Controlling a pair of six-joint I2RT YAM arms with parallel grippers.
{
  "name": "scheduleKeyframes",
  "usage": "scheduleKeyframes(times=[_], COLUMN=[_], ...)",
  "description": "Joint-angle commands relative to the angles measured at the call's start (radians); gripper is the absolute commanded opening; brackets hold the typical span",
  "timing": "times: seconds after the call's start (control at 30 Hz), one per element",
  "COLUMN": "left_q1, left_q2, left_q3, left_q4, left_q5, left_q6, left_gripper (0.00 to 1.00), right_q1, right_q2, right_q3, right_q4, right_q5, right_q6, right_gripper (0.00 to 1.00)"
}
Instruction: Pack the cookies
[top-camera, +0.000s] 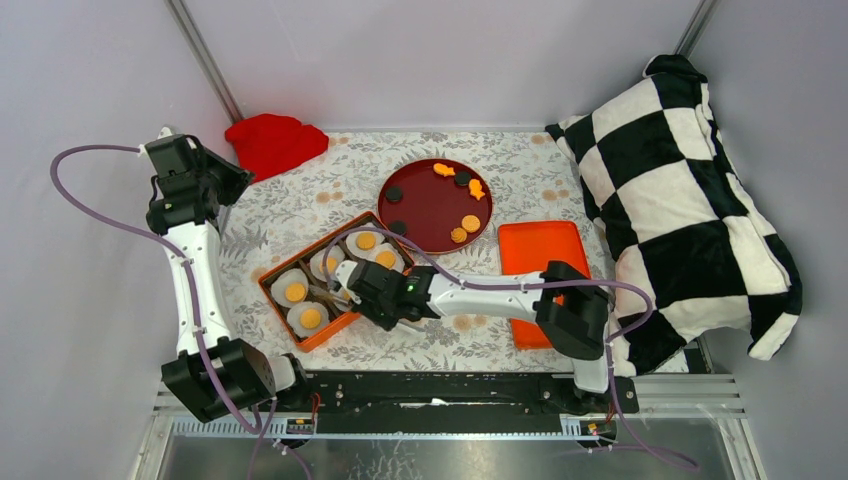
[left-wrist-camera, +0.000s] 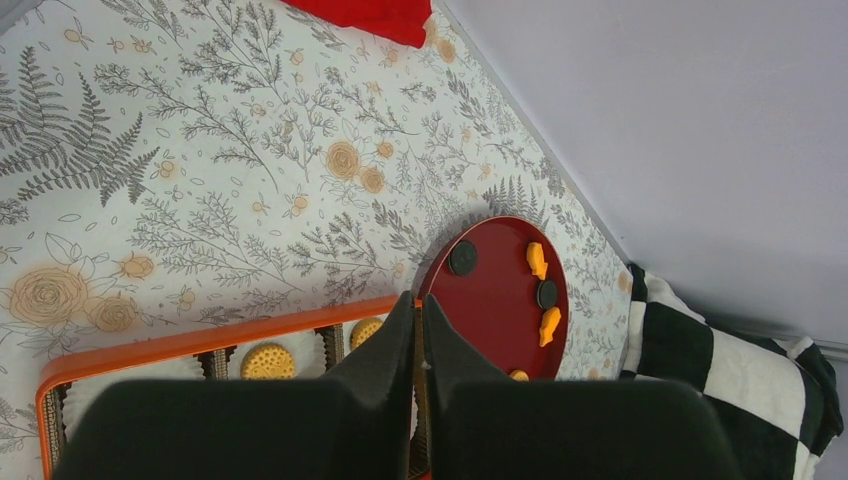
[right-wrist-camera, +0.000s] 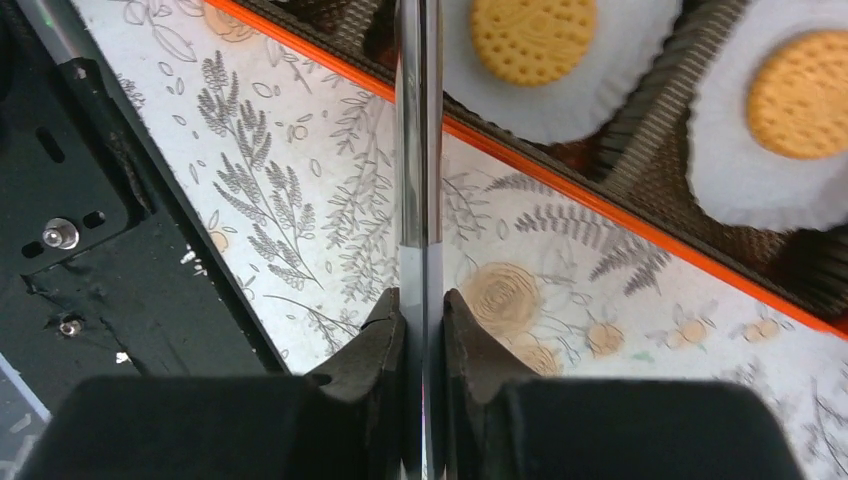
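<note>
Right arm: it reaches from its base at the near edge leftward across the table. The right gripper (right-wrist-camera: 422, 295) is low over the floral tablecloth (top-camera: 290, 200), just beside the near right side of the orange box (left-wrist-camera: 200, 343). Its fingers are pressed together on a thin glossy strip (right-wrist-camera: 420, 150), seen edge-on. The strip runs forward from the fingertips across the box rim. What the strip belongs to cannot be told.

Orange box: it sits left of centre, turned at an angle to the table edge. It holds white crinkled liners (right-wrist-camera: 620, 70). Several cookies (top-camera: 295, 291) lie flat in the box, one per liner. The wrist view shows two of them in adjoining liners just past the rim.

Orange flat tray (top-camera: 535, 250): it lies to the right of the box, partly under the right arm.

Red round plate (top-camera: 430, 210): it lies beyond the box and tray, near the table centre. Two more round cookies rest at its near right edge, close together. It also carries two irregular orange pieces and three dark discs.

Left arm: it is raised over the far left of the table. The left gripper (left-wrist-camera: 420, 300) has its fingers drawn together with only a slit between them, and it holds nothing.

Far side: a red cloth (top-camera: 275, 140) lies at the far left corner. A black-and-white checkered pillow (top-camera: 680, 180) lies along the right edge.
</note>
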Motion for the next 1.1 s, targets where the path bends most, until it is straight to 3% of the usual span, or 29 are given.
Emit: scheduleKeyframes(times=[0.0,0.17,0.27,0.5,0.6,0.8,0.93,1.07], left_q1=[-0.006,-0.010,-0.026,-0.132,-0.178,-0.230,-0.280,-0.358], left_q2=[-0.026,-0.027,-0.032,-0.013,0.018,0.032,0.038,0.053], left_q3=[0.009,0.004,-0.001,-0.002,0.008,0.015,0.010,0.003], left_q4=[0.013,0.019,0.027,0.056,0.057,0.057,0.057,0.058], left_q5=[-0.013,-0.017,-0.025,-0.053,-0.062,-0.101,-0.125,-0.153], left_q6=[0.021,0.017,0.018,0.018,0.018,0.024,0.040,0.043], left_gripper=[0.08,0.07,0.06,0.04,0.00,0.00,0.00,0.00], right_q1=[-0.004,-0.028,-0.154,-0.673,-0.807,-0.939,-0.990,-1.029], right_q2=[-0.164,-0.276,-0.284,-0.237,-0.119,0.252,0.402,0.547], right_q3=[-0.015,0.022,0.038,0.041,0.150,0.504,0.617,0.789], right_q4=[-0.013,-0.086,-0.154,-0.124,-0.131,-0.282,-0.275,-0.369], right_q5=[0.166,0.504,0.601,0.431,0.356,0.263,0.179,0.190], right_q6=[0.017,0.019,0.067,0.173,0.160,0.141,0.154,0.161], right_gripper=[0.00,0.00,0.00,0.00,0.00,0.00,0.00,0.00])
